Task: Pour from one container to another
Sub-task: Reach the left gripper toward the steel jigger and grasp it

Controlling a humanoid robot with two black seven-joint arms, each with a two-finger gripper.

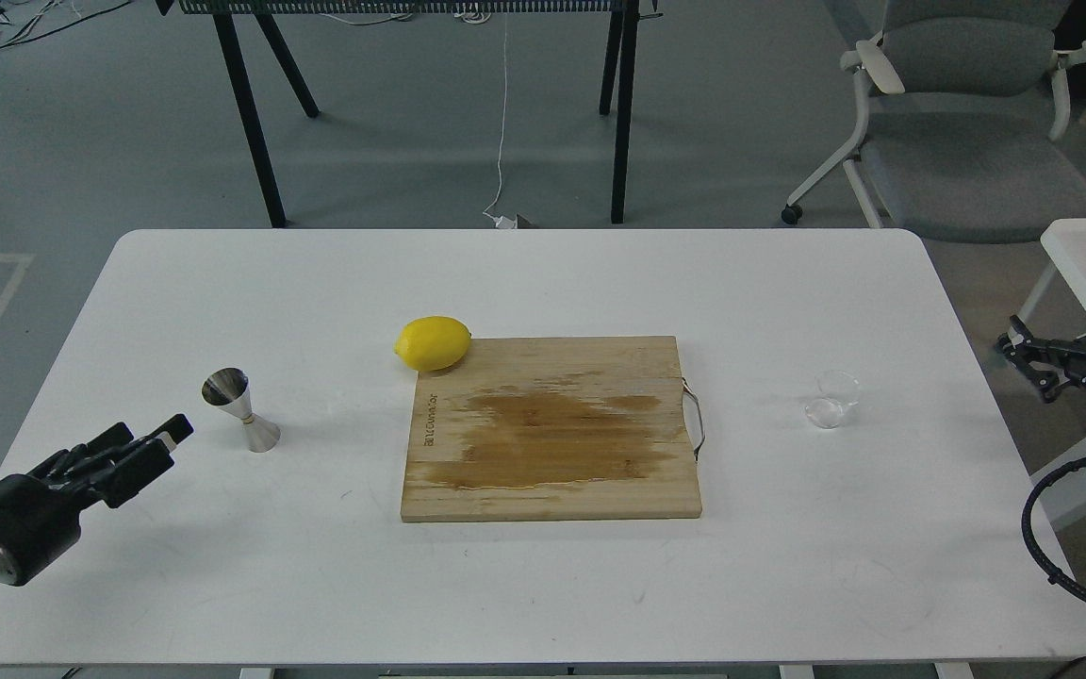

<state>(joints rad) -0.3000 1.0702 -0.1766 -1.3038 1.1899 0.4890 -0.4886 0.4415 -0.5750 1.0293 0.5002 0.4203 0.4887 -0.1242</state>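
Observation:
The small clear cup (833,399) stands upright on the right part of the white table (543,585). The steel hourglass jigger (240,410) stands upright on the left part. My left gripper (149,436) hovers well above the table just left of the jigger, not touching it, its fingers wide open and empty. My right gripper (1063,313) hangs beyond the table's right edge, well right of the cup, its fingers spread wide with nothing between them.
A wooden cutting board (552,429) with a wet stain and a metal handle lies mid-table. A lemon (433,342) rests at its far left corner. An office chair (967,123) and a small white side table (1076,250) stand to the right.

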